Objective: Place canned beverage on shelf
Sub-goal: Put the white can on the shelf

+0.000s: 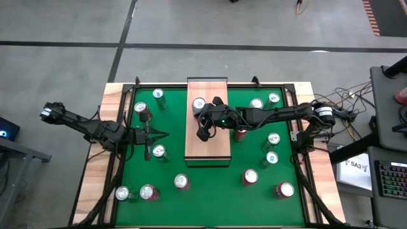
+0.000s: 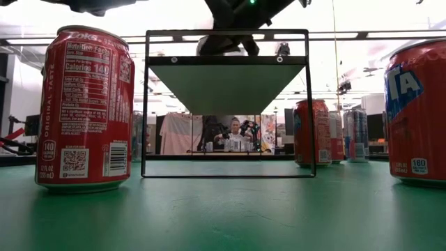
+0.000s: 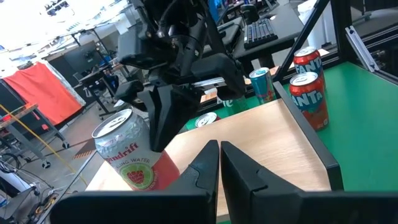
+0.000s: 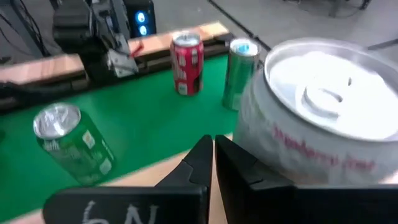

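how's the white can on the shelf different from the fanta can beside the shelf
The white can is pale with a red lower part; the Fanta can is red-orange. The white can stands on the shelf; the Fanta can stands on the green surface beside it. The right gripper hangs next to the white can, not the Fanta can. Both are upright.

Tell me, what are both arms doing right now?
Right gripper shut, over shelf, beside standing white can. Left gripper shut, empty, left of shelf. Nothing blocking.
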`<state>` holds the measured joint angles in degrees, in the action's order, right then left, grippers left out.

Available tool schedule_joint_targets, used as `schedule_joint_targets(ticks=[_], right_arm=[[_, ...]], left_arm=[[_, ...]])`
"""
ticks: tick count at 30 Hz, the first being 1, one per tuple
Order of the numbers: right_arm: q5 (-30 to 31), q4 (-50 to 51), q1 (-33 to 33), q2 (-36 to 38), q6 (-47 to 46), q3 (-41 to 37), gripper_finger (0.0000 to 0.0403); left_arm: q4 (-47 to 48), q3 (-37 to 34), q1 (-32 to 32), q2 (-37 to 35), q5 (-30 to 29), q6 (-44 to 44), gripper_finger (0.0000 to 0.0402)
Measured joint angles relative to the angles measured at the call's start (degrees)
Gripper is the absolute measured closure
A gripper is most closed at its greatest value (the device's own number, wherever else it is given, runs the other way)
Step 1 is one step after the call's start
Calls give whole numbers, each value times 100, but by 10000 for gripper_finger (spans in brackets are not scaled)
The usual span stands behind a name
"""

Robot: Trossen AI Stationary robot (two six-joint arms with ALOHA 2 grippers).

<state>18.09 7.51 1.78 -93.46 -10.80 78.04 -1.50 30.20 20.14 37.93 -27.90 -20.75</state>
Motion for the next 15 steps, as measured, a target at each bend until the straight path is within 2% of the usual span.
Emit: schedule_joint_targets(ticks=[7,15], right_arm=[[-4,819,0,85,-399,28,390],[-5,677,96,98,-226,30,390]], left_arm=[[3,0,0,7,0,17,402],[12,0,0,11,-2,22,402]])
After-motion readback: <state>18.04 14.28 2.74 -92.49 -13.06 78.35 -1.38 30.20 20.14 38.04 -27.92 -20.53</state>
